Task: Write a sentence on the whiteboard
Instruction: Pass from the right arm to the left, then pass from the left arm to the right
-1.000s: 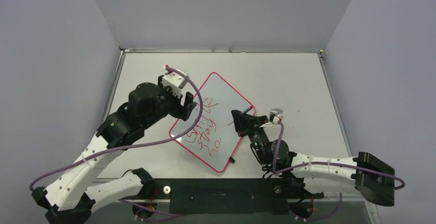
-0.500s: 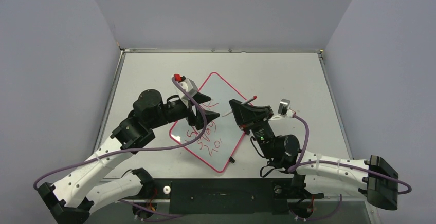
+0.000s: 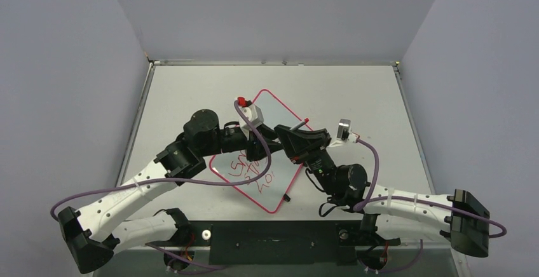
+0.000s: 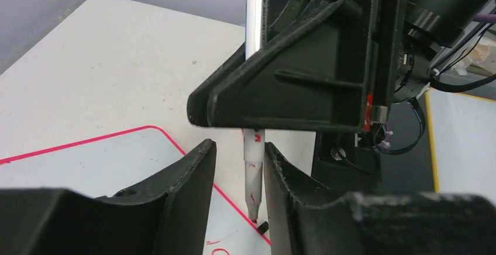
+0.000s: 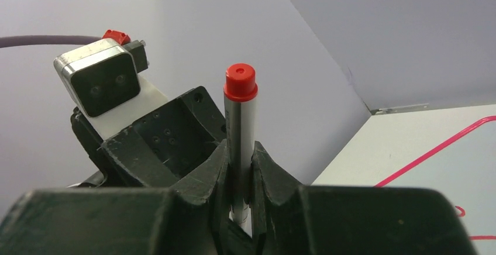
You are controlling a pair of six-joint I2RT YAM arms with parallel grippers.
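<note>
Between right gripper (image 5: 240,155) jaws, 1 red-capped marker (image 5: 240,112)

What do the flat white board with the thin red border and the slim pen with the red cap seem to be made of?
Flat white board: likely a smooth coated sheet; red lettering sits on its surface. Slim pen: silvery barrel with a bright streak, so glossy plastic or metal, unclear which. Its red cap: likely moulded plastic, evenly coloured, matte.
</note>
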